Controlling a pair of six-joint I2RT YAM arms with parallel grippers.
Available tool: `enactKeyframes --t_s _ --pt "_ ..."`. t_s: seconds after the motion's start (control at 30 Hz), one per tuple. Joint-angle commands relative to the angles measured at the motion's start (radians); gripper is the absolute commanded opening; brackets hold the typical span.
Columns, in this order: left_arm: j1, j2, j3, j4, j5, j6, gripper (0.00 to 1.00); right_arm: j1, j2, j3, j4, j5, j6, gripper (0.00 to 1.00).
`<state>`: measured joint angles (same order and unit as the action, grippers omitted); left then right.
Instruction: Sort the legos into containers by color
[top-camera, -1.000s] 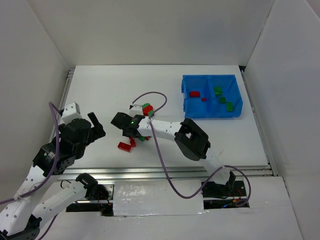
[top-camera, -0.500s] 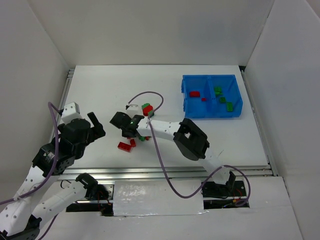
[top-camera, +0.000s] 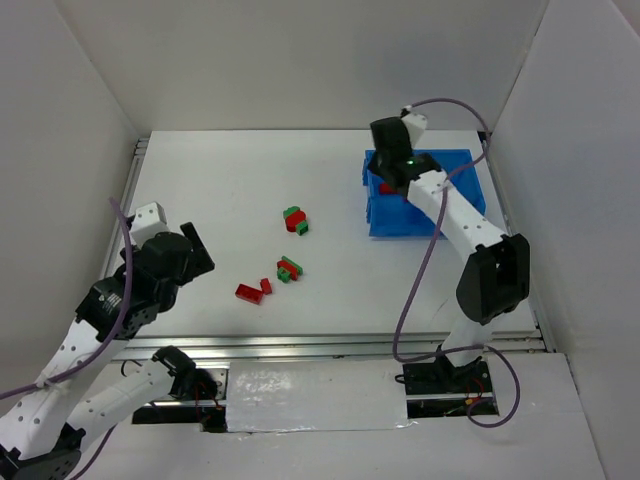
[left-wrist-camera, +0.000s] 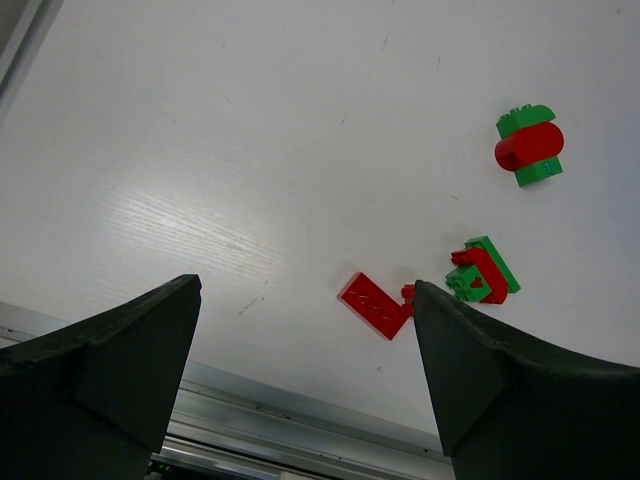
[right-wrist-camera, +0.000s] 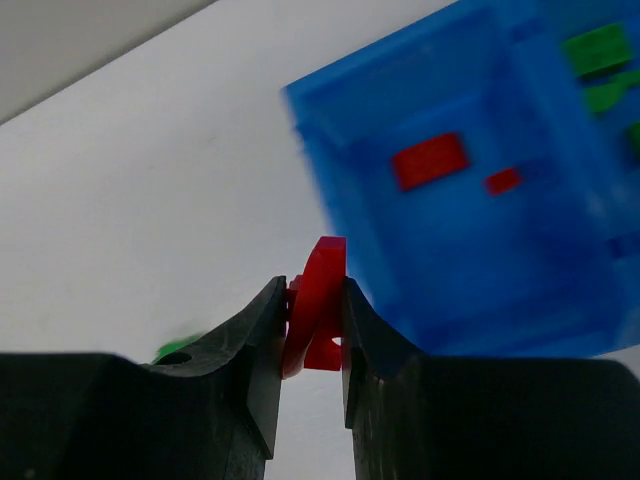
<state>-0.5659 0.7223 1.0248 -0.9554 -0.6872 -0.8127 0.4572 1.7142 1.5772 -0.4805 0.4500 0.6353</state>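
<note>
My right gripper (right-wrist-camera: 312, 286) is shut on a curved red lego (right-wrist-camera: 325, 258) and holds it in the air at the far left corner of the blue bin (right-wrist-camera: 560, 290). From above, the right gripper (top-camera: 388, 178) hangs over the bin's left compartment (top-camera: 395, 225). That compartment holds red bricks (right-wrist-camera: 430, 160); the right one holds green bricks (top-camera: 445, 200). Loose legos lie on the table: a red-and-green cluster (top-camera: 294, 220), another (top-camera: 288, 268), and red pieces (top-camera: 252, 290). My left gripper (left-wrist-camera: 305, 290) is open and empty, high above the table, left of a flat red plate (left-wrist-camera: 375, 305).
The table's metal front rail (left-wrist-camera: 250, 420) runs along the table's near edge. White walls stand on the left, back and right of the table. The right arm's purple cable (top-camera: 425, 270) loops down past the bin's front wall.
The right arm has swung from the loose pile at the table's middle to the blue bin, carrying the red lego. The left arm has barely shifted.
</note>
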Motion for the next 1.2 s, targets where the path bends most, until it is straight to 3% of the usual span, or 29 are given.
enactKeyframes --t_s 0.0,0.23,0.3,0.33,0.37,0.4,0.5,0.67,0.73,0.83,0.93,0.97,1.07,1.1,1.17 --pt "0.004 0.019 0.023 -0.016 -0.029 -0.045 1.00 -0.096 0.031 -0.008 -0.043 0.016 -0.117 0.01" --pt "0.004 0.109 0.047 -0.039 0.052 -0.121 0.99 -0.218 0.221 0.217 -0.130 -0.022 -0.186 0.08" --pt "0.004 0.127 0.041 -0.029 0.077 -0.152 1.00 -0.224 0.252 0.248 -0.151 -0.027 -0.195 0.18" --pt "0.004 0.141 0.028 -0.010 0.095 -0.166 0.99 -0.226 0.274 0.269 -0.156 -0.030 -0.197 0.27" --pt "0.004 0.149 0.020 0.004 0.104 -0.177 1.00 -0.227 0.281 0.277 -0.165 -0.030 -0.194 0.44" --pt "0.004 0.155 0.014 0.016 0.113 -0.206 1.00 -0.227 0.288 0.283 -0.177 -0.027 -0.187 0.76" --pt "0.004 0.196 -0.017 0.076 0.159 -0.239 1.00 -0.226 0.259 0.288 -0.199 -0.036 -0.166 0.98" --pt "0.004 0.267 0.010 0.002 0.111 -0.359 0.99 -0.132 0.127 0.189 -0.149 -0.083 -0.212 1.00" --pt "0.008 0.270 0.056 -0.069 0.045 -0.411 0.99 -0.068 0.044 0.074 -0.086 -0.252 -0.314 1.00" --pt "0.021 0.259 0.142 -0.184 -0.099 -0.441 1.00 0.124 -0.059 -0.116 0.074 -0.413 -0.428 0.99" --pt "0.040 0.249 0.233 -0.298 -0.211 -0.445 1.00 0.354 -0.073 -0.224 0.226 -0.438 -0.524 1.00" --pt "0.040 0.241 0.248 -0.304 -0.250 -0.425 0.99 0.462 -0.024 -0.217 0.230 -0.389 -0.526 1.00" --pt "0.043 0.166 0.273 -0.270 -0.288 -0.297 0.99 0.590 0.127 -0.073 0.122 -0.208 -0.421 0.96" --pt "0.043 0.142 0.259 -0.182 -0.288 -0.164 0.99 0.609 0.163 0.008 0.093 -0.164 -0.357 0.92" --pt "0.044 0.077 0.209 -0.103 -0.282 -0.068 1.00 0.635 0.249 0.094 0.022 -0.134 -0.300 0.85"
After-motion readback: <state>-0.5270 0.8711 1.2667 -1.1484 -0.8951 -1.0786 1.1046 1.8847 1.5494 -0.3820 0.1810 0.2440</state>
